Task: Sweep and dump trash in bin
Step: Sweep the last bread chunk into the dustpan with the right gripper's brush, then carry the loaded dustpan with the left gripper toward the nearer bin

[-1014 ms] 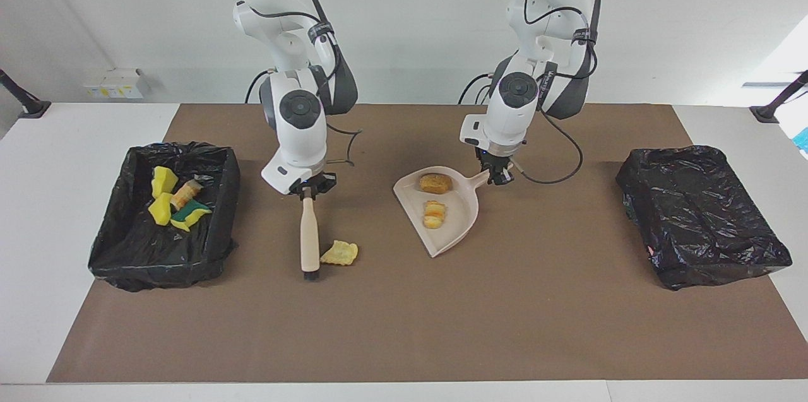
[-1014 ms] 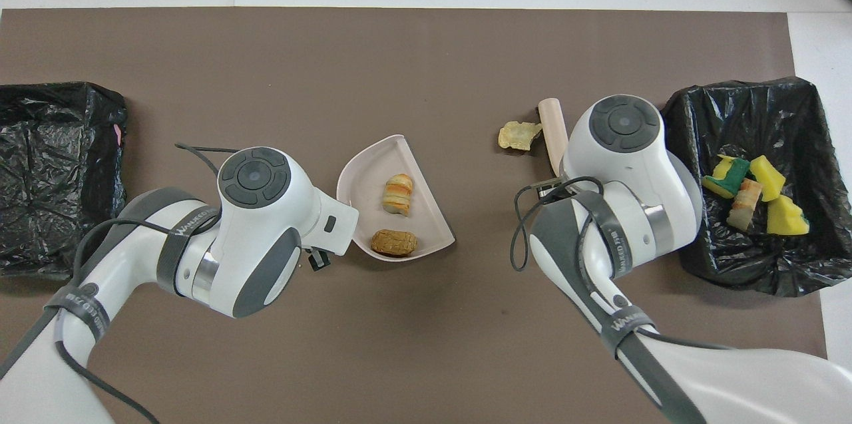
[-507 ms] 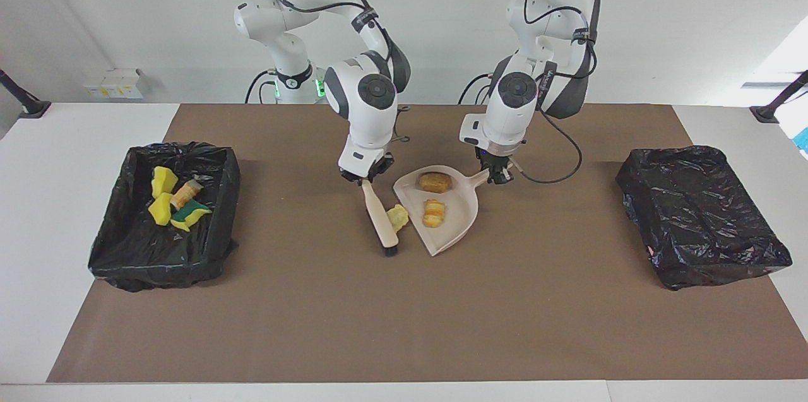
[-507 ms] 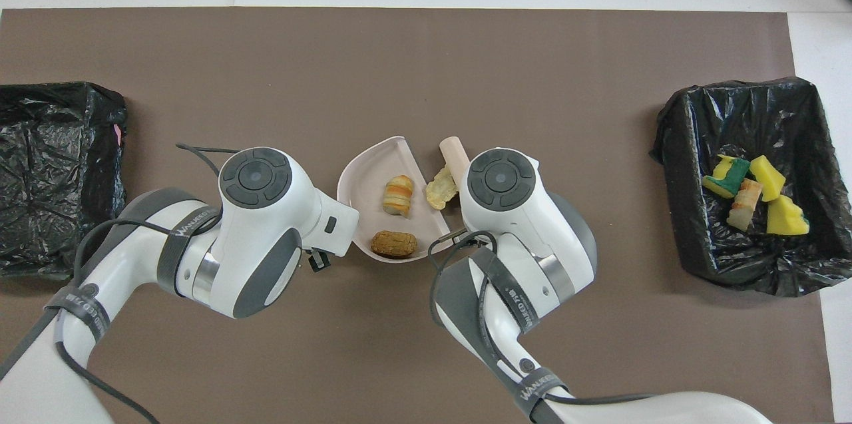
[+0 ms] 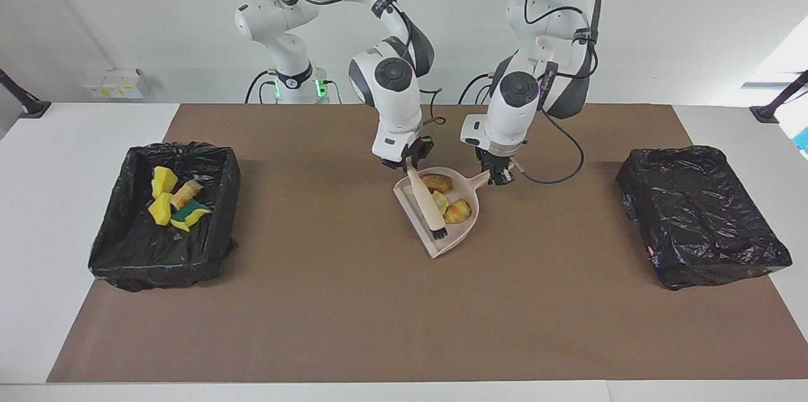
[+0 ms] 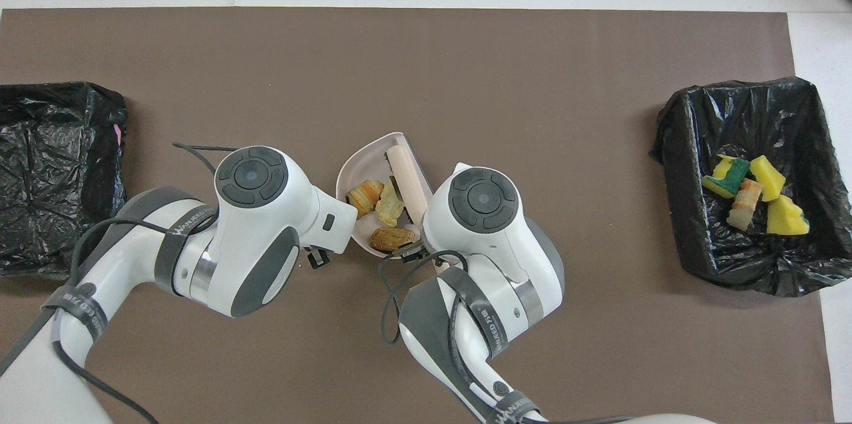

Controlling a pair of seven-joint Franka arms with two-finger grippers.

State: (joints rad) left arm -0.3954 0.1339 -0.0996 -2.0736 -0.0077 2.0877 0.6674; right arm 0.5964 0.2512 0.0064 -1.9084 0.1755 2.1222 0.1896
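**A:** Three pieces lay in the dustpan (image 5: 442, 212) in the facing view, where a second earlier there were two; what moved?

**B:** I swung my right gripper (image 5: 409, 164) across from beside the filled bin (image 5: 164, 212); its fingers were pinched shut on the brush (image 5: 424, 203) handle; the bristles pushed the last loose scrap (image 5: 440, 201) over the lip, and the brush ended lying in the pan; my left gripper (image 5: 500, 176) was clamped on the dustpan's handle and had not shifted; the empty bin (image 5: 701, 212) sat at the left arm's end.

**A:** And from overhead?

**B:** The same; the scrap (image 6: 389, 201) sat between the striped pastry (image 6: 365, 194) and the brush (image 6: 409, 174), the brown lump (image 6: 393, 237) nearer to me; four pieces (image 6: 752, 194) were already in the filled bin (image 6: 745, 184); the mat carried no stray trash, so I judged sweeping finished and dumping next.
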